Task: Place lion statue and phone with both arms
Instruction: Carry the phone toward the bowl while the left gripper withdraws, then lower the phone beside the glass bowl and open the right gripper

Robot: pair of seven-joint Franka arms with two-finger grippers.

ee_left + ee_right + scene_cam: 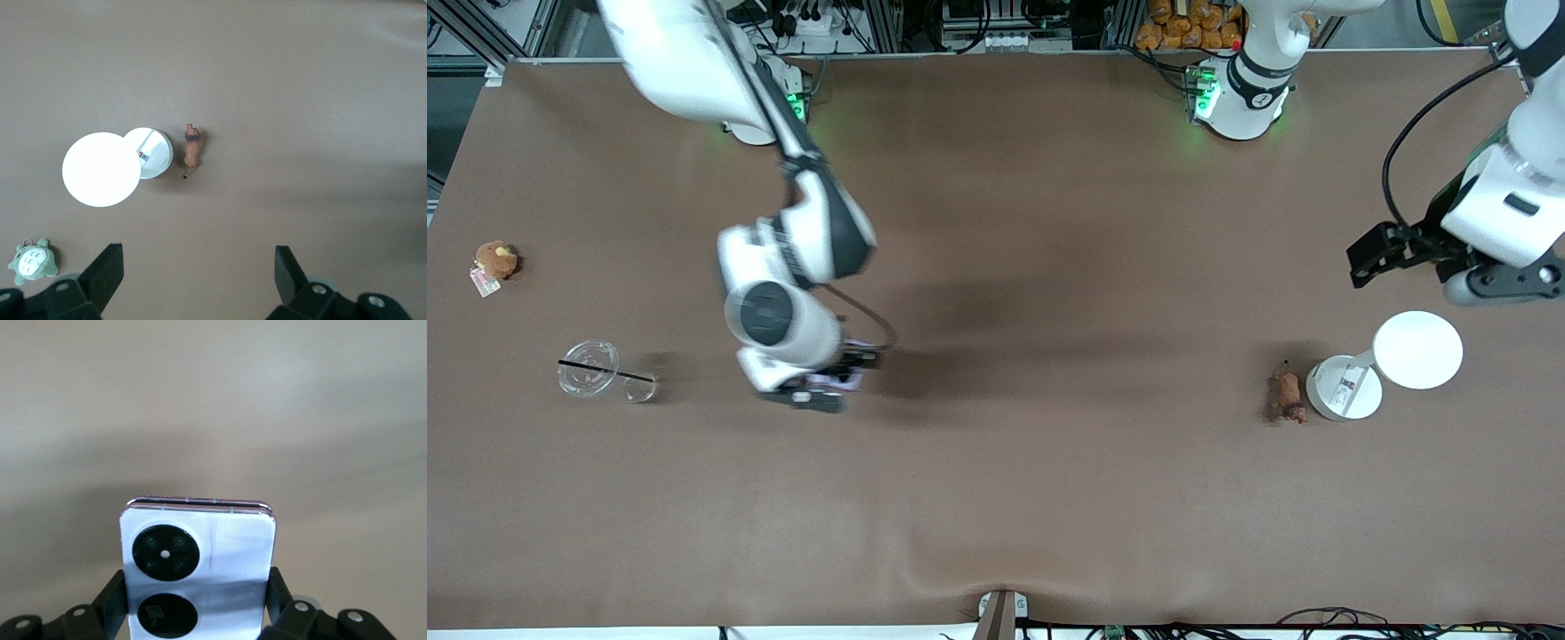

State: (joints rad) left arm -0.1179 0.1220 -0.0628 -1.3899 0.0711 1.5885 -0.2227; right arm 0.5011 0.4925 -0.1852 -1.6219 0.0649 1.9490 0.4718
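Note:
The lavender phone (220, 540), with two black camera circles, is held between the fingers of my right gripper (197, 583). In the front view the right gripper (829, 384) is up over the brown table, toward the right arm's end, with the phone (845, 379) barely showing under the wrist. The reddish-brown lion statue (1288, 396) lies on the table beside a white round base (1344, 388); it also shows in the left wrist view (193, 151). My left gripper (1359, 260) is open and empty, in the air toward the left arm's end; its fingers (107, 270) stand wide apart.
A white disc (1417, 349) is joined to the white base by a short neck. A grey-green plush (32, 261) lies near them. A brown plush with a tag (495, 260) and a clear lid with a black straw (589, 367) lie toward the right arm's end.

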